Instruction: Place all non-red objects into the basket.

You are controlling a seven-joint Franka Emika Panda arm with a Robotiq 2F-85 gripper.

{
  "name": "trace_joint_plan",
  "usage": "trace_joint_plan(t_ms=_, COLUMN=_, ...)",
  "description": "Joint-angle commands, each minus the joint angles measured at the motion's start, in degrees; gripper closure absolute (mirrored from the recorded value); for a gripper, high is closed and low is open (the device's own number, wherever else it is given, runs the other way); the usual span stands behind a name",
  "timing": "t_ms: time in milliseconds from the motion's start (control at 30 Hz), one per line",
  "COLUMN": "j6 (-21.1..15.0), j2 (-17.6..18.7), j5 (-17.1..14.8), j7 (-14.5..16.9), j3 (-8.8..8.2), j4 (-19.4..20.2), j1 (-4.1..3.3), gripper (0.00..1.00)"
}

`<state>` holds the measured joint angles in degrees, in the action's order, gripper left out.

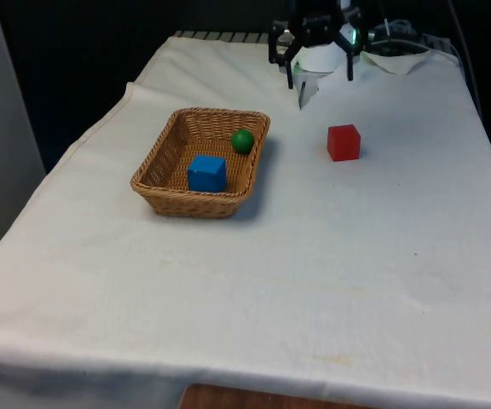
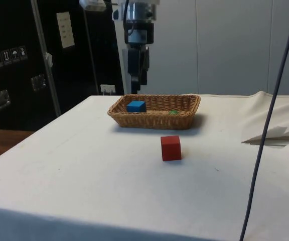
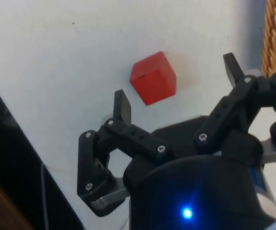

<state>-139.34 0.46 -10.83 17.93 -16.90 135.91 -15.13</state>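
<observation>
Gripper raised high above the worktop, at about 12 o'clock of the front view. Fingers spread wide apart, nothing between them. Fingertips point straight down. In the side view the gripper hangs vertically from the wrist, at roughly 12 o'clock, well clear of the cloth surface.

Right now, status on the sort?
Gripper open, empty, raised above table. Blue cube and green ball inside woven wicker basket. Red cube on white cloth, outside basket. Nothing in the way.
</observation>
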Motion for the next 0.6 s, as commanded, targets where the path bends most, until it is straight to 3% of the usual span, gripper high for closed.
trace_joint_plan(t_ms=0, j6=1.0, j2=0.7, j5=1.4, j7=-1.1, j3=-0.29, j4=-0.9, j1=0.23, gripper=0.00)
trace_joint_plan(t_ms=100, j6=1.8, j2=1.3, j5=2.4, j7=-1.9, j3=-0.52, j4=-1.7, j1=0.23, gripper=0.00)
trace_joint_plan(t_ms=133, j6=1.5, j2=0.7, j5=1.1, j7=-0.7, j3=-0.46, j4=-1.3, j1=0.17, gripper=0.00)
trace_joint_plan(t_ms=167, j6=2.1, j2=1.5, j5=3.2, j7=-2.7, j3=-0.52, j4=-2.1, j1=0.17, gripper=0.00)
trace_joint_plan(t_ms=367, j6=2.3, j2=2.4, j5=6.0, j7=-5.4, j3=-0.57, j4=-3.2, j1=0.23, gripper=0.00)
trace_joint_plan(t_ms=400, j6=2.0, j2=2.0, j5=4.9, j7=-4.5, j3=-0.40, j4=-2.8, j1=0.23, gripper=0.00)
trace_joint_plan(t_ms=467, j6=2.4, j2=2.8, j5=7.5, j7=-6.8, j3=-0.57, j4=-3.6, j1=0.23, gripper=0.00)
trace_joint_plan(t_ms=567, j6=2.5, j2=3.2, j5=8.9, j7=-8.2, j3=-0.57, j4=-4.1, j1=0.23, gripper=0.00)
